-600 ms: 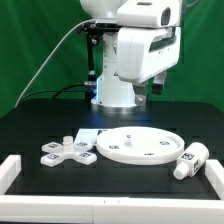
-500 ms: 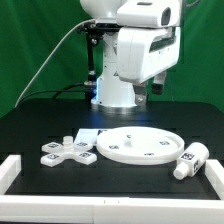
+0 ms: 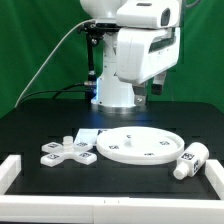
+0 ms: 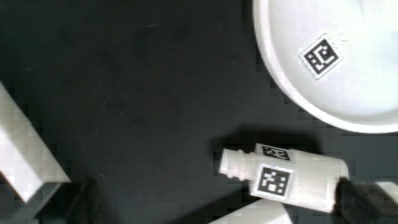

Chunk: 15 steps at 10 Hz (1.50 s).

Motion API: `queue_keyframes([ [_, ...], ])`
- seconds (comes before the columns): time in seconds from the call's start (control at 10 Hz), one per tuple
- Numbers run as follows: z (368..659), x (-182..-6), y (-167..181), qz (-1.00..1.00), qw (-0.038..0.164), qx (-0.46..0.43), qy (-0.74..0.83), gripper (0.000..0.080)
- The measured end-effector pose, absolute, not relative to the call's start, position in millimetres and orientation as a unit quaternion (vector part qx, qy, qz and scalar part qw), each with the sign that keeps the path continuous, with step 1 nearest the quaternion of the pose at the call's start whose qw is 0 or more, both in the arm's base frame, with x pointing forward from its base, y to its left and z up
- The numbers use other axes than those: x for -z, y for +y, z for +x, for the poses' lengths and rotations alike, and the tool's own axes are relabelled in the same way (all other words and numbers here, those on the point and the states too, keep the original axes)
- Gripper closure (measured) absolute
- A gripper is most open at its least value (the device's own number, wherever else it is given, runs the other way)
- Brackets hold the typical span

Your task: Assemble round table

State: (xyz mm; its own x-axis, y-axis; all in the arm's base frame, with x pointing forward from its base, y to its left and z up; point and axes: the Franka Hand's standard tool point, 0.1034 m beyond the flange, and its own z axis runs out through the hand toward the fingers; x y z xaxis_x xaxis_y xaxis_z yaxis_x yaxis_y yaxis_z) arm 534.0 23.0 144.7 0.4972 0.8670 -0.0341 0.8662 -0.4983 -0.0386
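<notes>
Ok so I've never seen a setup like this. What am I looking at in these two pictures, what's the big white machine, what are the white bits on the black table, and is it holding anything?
The big white machine is a robot arm. One picture comes from a camera standing off the arm and shows the whole scene. The other comes from a camera on the arm's wrist, looking down at the table. On the table lie loose white parts with black-and-white square tags: a round disc, a cross-shaped base and a short leg lying on its side. The wrist view shows only part of the disc and the leg. The gripper is open and holds nothing.
</notes>
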Motion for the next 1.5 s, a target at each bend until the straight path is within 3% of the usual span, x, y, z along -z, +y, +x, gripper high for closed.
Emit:
queue_keyframes([
  [0.4,525,-141.0,33,-0.957,0.018,-0.015,-0.288,0.0150],
  [0.9,527,-140.2,30,-0.959,0.023,-0.011,-0.281,0.0150],
  [1.1,528,-126.3,43,-0.997,0.029,-0.012,-0.070,0.0150],
  [1.3,531,-106.0,59,-0.998,0.044,-0.014,0.033,0.0150],
  [1.5,531,-106.8,61,-0.994,0.047,-0.017,0.099,0.0150],
])
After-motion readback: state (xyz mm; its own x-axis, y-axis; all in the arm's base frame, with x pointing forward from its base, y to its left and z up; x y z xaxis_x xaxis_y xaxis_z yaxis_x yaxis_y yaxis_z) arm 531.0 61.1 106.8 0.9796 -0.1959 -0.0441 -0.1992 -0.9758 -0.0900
